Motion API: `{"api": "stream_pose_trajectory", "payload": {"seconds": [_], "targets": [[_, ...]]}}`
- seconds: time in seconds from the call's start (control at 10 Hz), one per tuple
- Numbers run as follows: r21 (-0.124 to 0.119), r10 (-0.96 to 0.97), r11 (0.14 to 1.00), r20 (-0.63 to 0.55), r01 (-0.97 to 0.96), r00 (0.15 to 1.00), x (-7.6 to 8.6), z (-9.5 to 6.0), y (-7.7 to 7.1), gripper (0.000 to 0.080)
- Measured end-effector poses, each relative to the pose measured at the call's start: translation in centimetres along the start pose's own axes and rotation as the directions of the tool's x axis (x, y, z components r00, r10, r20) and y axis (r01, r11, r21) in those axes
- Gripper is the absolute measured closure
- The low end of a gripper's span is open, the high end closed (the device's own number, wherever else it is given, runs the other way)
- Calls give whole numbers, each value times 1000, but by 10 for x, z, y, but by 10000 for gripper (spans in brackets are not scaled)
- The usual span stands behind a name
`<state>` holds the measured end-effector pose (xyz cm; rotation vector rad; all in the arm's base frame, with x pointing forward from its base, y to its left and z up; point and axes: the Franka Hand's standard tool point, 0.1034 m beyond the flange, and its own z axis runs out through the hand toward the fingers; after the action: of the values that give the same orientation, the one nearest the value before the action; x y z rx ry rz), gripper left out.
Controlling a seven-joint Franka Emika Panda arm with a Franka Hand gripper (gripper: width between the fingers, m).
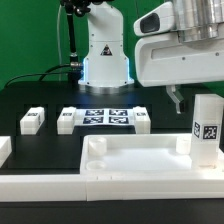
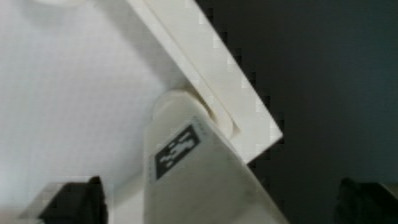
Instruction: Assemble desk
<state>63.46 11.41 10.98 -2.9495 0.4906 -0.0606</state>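
The white desk top [image 1: 130,160] lies flat near the front, rim up. One white leg [image 1: 207,127] with a tag stands upright in its corner socket on the exterior view's right. My gripper [image 1: 190,100] hangs just above and behind that leg, with one dark finger [image 1: 178,100] showing. In the wrist view the tagged leg [image 2: 192,160] rises at the desk top's corner [image 2: 71,90], between my fingers [image 2: 80,203], which stand wide apart and clear of it. My gripper [image 2: 222,205] is open. Three more legs [image 1: 30,120] [image 1: 68,120] [image 1: 140,120] lie on the black table behind.
The marker board [image 1: 106,117] lies flat between two of the loose legs, in front of the robot base [image 1: 105,60]. Low white border rails run along the front [image 1: 110,192] and the exterior view's left [image 1: 4,150]. A green wall stands behind.
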Motion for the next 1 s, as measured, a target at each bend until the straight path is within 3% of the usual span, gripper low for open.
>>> {"api": "stream_pose_trajectory", "payload": {"seconds": [0.1, 0.2, 0.3, 0.4, 0.5, 0.6, 0.7, 1.0], "targets": [[-23, -173, 985, 17, 173, 985, 2, 3, -3, 151], [-31, -255, 966, 34, 256, 966, 1, 7, -5, 151], [-27, -235, 971, 29, 236, 971, 2, 7, -5, 151], [-28, -227, 973, 30, 228, 973, 2, 8, -5, 263], [-28, -222, 975, 30, 223, 975, 1, 8, -5, 263], [-27, -168, 985, 29, 169, 985, 1, 8, -5, 411], [-36, -97, 995, 27, 97, 995, 2, 8, -1, 493], [-37, 93, 995, 17, -92, 996, 4, 8, 2, 496]]}}
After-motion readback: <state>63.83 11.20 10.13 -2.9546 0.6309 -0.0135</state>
